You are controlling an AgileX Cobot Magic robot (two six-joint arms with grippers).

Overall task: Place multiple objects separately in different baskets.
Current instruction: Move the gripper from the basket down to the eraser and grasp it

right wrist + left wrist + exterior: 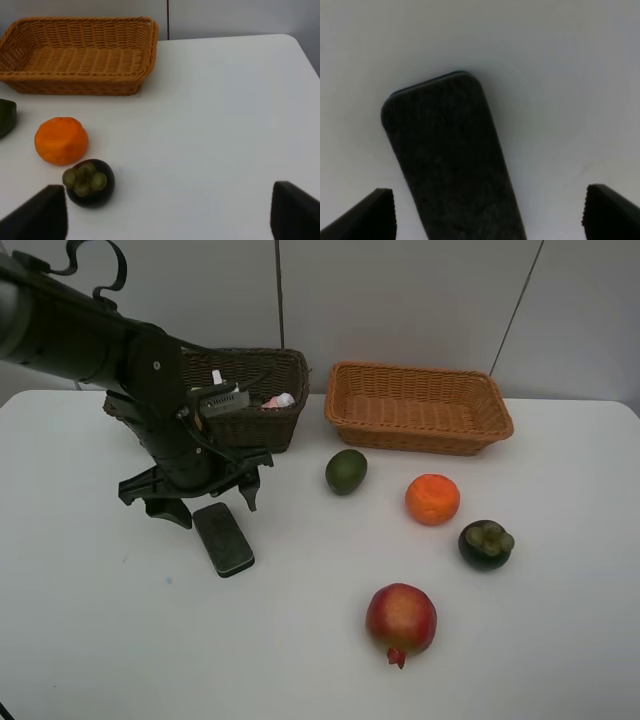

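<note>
A black flat case (223,538) (450,160) lies on the white table. My left gripper (210,502) (490,212) hangs open just over its far end, one finger on each side, without touching it. Behind the arm stands the dark brown basket (270,425), which holds a pink small bottle (280,400). The light tan basket (418,405) (75,55) is empty. On the table lie a green avocado-like fruit (346,471) (6,117), an orange (432,498) (61,140), a dark mangosteen (486,544) (90,182) and a red pomegranate (401,621). My right gripper (167,205) is open and empty, high over the table.
The left arm hides part of the dark basket, where a small white item (217,377) pokes up. The table's far edge runs close to the tan basket. The right arm is out of the high view.
</note>
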